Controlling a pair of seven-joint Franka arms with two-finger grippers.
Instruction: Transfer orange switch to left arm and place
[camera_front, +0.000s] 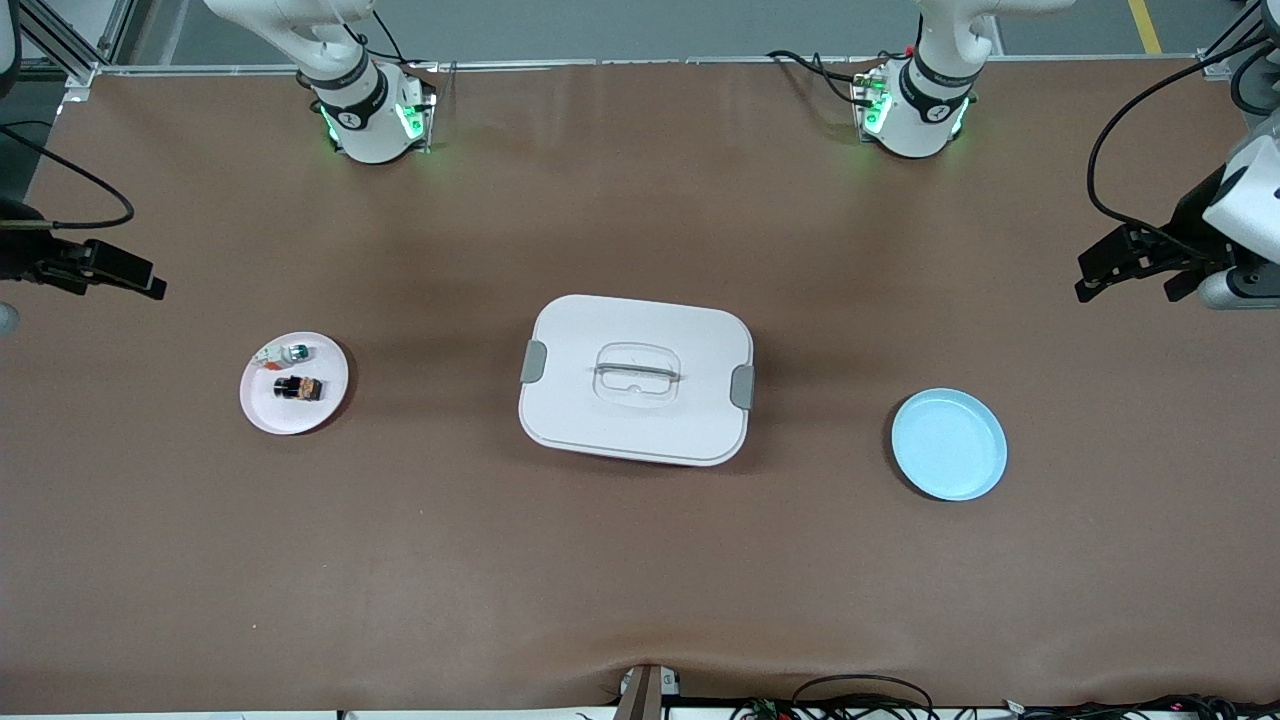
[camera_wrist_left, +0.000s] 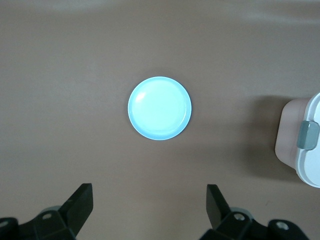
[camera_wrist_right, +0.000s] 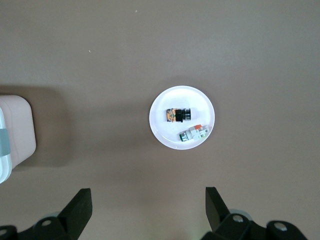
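The orange switch (camera_front: 299, 387) (camera_wrist_right: 179, 115), a tiny black block with orange markings, lies on a round pink plate (camera_front: 262, 412) (camera_wrist_right: 161, 127) toward the right arm's end of the table. The white lidded box (camera_front: 636, 380) (camera_wrist_left: 306, 150) (camera_wrist_right: 12, 132) stands mid-table. My right gripper (camera_front: 130, 275) (camera_wrist_right: 148, 202) hangs high over the table beside the pink plate, open and empty. My left gripper (camera_front: 1125, 288) (camera_wrist_left: 149, 200) hangs high over the table at the left arm's end, open and empty too.
A small white-and-green component (camera_front: 292, 353) (camera_wrist_right: 193, 133) shares the pink plate with the switch. An empty blue plate (camera_front: 948, 444) (camera_wrist_left: 159, 108) lies toward the left arm's end, a little nearer the front camera than the box. Cables trail along the table's near edge.
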